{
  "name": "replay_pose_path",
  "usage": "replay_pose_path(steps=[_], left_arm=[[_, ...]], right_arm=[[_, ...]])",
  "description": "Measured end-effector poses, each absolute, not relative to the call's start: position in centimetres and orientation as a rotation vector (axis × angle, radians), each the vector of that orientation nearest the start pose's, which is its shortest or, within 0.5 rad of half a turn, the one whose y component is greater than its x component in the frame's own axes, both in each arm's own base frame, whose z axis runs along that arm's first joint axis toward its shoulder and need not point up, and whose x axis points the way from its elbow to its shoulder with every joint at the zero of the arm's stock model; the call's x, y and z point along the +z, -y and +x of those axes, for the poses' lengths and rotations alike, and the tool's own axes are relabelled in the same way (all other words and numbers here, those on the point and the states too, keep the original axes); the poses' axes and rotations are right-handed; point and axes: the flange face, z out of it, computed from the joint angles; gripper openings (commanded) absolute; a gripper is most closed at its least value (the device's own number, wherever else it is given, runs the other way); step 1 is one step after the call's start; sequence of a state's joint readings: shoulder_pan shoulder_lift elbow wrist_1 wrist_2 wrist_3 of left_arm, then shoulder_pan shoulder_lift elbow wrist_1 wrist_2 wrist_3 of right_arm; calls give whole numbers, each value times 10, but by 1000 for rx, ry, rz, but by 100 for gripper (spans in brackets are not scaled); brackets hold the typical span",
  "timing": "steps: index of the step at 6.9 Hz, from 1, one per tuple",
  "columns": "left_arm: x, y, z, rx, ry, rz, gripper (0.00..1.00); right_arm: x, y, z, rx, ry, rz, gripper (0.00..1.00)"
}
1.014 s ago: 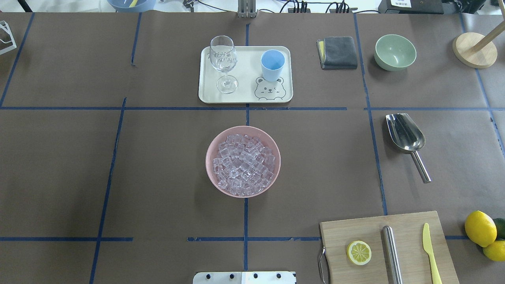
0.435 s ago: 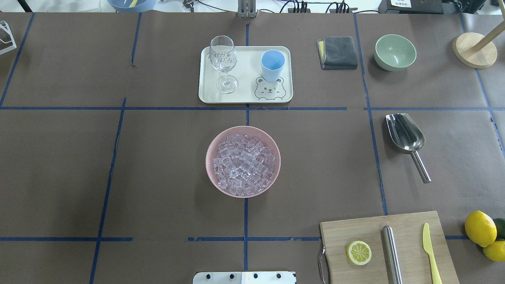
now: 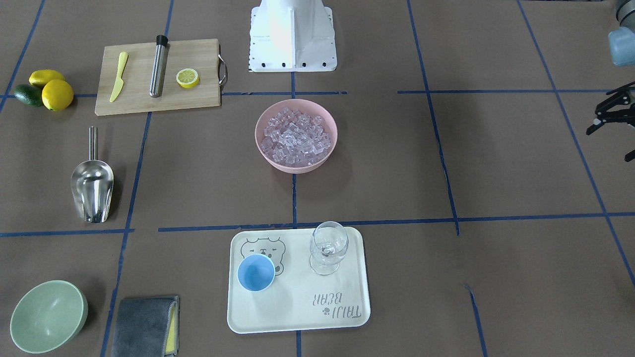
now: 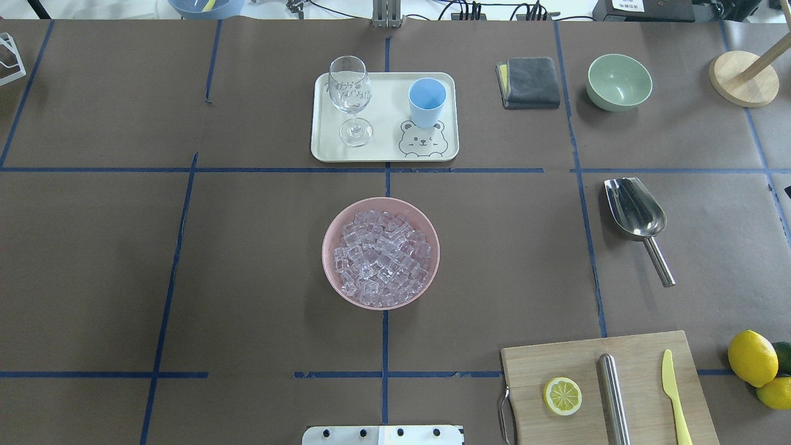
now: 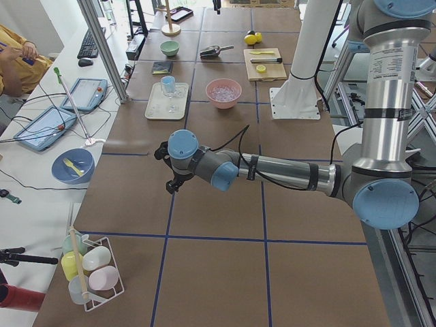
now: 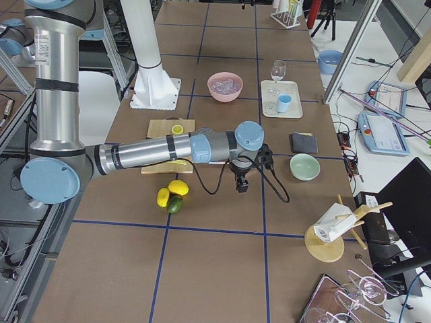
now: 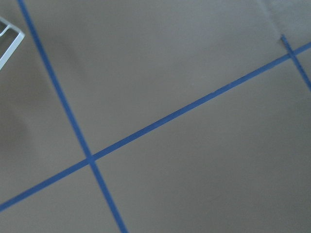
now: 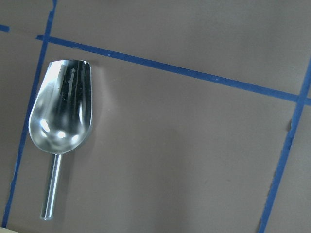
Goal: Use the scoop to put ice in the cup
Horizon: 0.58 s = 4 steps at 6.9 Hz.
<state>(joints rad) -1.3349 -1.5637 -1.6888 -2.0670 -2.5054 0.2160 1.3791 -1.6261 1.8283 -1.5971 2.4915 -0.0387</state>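
Note:
The ice (image 4: 382, 258) is piled in a pink bowl (image 4: 323, 253) at the table's middle. The light-blue cup (image 4: 427, 101) stands upright on a cream tray (image 4: 386, 133) behind the bowl, beside a wine glass (image 4: 350, 93). The steel scoop (image 4: 635, 210) lies flat on the table's right side, and it also shows in the right wrist view (image 8: 60, 114). My right gripper (image 6: 241, 183) hovers just right of the scoop; it is open. My left gripper (image 3: 609, 145) hangs far out to the left with its fingers spread, empty.
A cutting board (image 4: 618, 364) with a lemon half (image 4: 562, 395), a steel cylinder (image 4: 613, 395) and a yellow knife (image 4: 673, 389) lies at the near right. Lemons (image 4: 752, 358), a green bowl (image 4: 618, 81), a grey cloth (image 4: 530, 81) and a wooden stand (image 4: 743, 78) are on the right side.

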Motion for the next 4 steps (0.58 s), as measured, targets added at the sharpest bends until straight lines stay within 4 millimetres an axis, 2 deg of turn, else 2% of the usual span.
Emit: replay_pose_path(steps=[2, 4], left_arm=[[501, 485, 140, 932, -967, 765, 100], [448, 479, 219, 1123, -1023, 899, 100]], right_arm=[[546, 472, -47, -324, 937, 108, 100], [545, 472, -54, -339, 939, 106, 100]])
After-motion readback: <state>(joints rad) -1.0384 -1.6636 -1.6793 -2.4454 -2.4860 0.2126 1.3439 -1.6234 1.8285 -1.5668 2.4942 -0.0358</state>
